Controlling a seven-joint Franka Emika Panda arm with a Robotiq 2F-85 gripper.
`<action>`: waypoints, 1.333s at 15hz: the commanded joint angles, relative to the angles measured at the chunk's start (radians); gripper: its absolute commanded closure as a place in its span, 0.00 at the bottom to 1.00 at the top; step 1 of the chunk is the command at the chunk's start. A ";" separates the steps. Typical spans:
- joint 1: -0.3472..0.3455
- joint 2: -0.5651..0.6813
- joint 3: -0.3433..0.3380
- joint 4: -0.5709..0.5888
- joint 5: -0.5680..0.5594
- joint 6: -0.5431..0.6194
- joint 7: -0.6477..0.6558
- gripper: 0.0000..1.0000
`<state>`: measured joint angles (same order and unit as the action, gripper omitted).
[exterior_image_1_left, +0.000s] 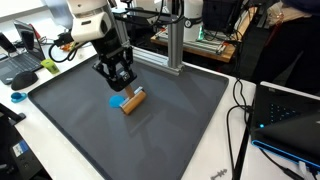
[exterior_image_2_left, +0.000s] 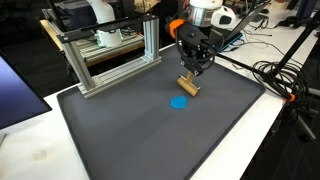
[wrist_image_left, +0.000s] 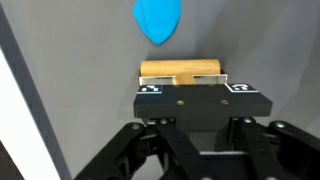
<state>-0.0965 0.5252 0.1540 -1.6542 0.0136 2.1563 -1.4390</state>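
With fingers clamped on the wood piece (exterior_image_2_left: 188, 85) (just beside the disc (exterior_image_2_left: 179, 101), near the middle of the mat (exterior_image_2_left: 120, 130)), the gripper (exterior_image_2_left: 190, 72) should hold firm and move slowly, so nothing slips.

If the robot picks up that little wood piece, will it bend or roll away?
The wood piece looks solid, so probably stiff, not bendy. It is small beside the gripper, so likely light. Its long shape may be rounded, so a sideways push might roll it; I cannot tell for sure.
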 joint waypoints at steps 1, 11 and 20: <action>-0.042 -0.155 0.010 -0.078 0.122 -0.085 -0.014 0.78; 0.006 -0.458 -0.139 -0.267 0.021 -0.028 0.413 0.78; 0.025 -0.604 -0.161 -0.426 -0.073 -0.115 0.844 0.78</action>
<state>-0.0868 0.0087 0.0160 -2.0060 -0.0222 2.0774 -0.7123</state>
